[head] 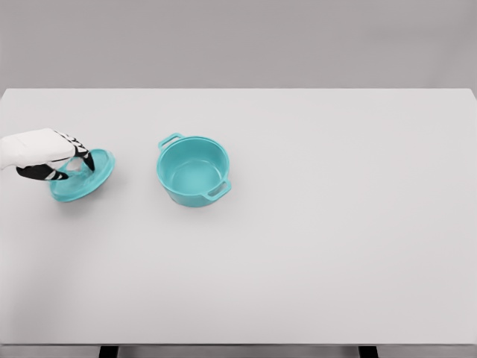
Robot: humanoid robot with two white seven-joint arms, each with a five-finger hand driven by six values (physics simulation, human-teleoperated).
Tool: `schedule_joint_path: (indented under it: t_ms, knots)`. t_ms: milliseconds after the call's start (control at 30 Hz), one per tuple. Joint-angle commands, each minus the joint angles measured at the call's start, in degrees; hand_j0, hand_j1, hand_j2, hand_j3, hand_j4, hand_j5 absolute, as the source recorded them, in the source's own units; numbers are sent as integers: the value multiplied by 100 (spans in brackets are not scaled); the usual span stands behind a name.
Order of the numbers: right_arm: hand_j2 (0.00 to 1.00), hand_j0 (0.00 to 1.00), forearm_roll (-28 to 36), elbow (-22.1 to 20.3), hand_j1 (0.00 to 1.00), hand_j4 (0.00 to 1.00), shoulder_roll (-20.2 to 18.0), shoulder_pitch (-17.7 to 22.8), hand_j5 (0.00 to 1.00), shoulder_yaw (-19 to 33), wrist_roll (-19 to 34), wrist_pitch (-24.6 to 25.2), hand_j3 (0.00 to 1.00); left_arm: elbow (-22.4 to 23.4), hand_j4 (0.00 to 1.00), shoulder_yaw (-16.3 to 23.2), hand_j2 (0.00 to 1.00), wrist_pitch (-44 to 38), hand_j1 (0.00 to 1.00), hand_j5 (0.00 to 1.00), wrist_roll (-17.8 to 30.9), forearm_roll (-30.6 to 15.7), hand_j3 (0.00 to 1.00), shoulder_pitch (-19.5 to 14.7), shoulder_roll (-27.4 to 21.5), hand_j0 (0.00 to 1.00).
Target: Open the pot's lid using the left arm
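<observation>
A teal pot [193, 171] with two side handles stands uncovered on the white table [313, 224], left of the middle; its inside is empty. Its teal lid [89, 179] is well to the left of the pot, tilted, with its lower edge near or on the table. My left hand [71, 165] comes in from the left edge and its fingers are curled around the lid's knob from above. The knob itself is mostly hidden by the fingers. The right arm is out of view.
The table's far edge [238, 89] runs across the top and its front edge [238, 344] along the bottom. A plain grey wall stands behind.
</observation>
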State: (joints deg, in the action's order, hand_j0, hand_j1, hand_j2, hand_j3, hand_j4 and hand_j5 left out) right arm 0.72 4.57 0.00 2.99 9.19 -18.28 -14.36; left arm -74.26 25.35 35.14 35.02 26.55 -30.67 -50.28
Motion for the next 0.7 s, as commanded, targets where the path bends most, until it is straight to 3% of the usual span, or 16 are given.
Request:
schedule_joint_path:
  t_ms: [0,300,333,367,433,567,667]
  knots:
    - [100,100,7,0,100,100,0,0,100,4,0,4,100,61,79,-3,79,-14,79,79,-2,-9,79,0,0,79]
    - [100,100,7,0,100,100,0,0,100,-5,0,-5,100,140,87,-21,87,-14,87,87,-2,-9,87,0,-8,87]
    - [100,100,7,0,100,100,0,0,100,4,0,4,100,175,92,-47,92,-14,92,92,-2,-9,92,0,-8,92]
    - [100,100,7,0,100,100,0,0,100,-5,0,4,100,263,100,-161,100,-14,100,100,-2,-9,100,-9,-8,100]
    - [100,100,7,0,100,100,0,0,100,-5,0,-5,100,254,100,-477,100,-14,100,100,-2,-80,100,9,70,100]
    - [100,100,7,0,100,100,0,0,100,4,0,-5,100,377,100,-1506,100,-14,100,100,-2,-115,100,-18,817,100]
    - [100,100,7,0,100,100,0,0,100,-5,0,-5,100,386,100,-1550,100,-14,100,100,-2,-89,100,-26,1283,100]
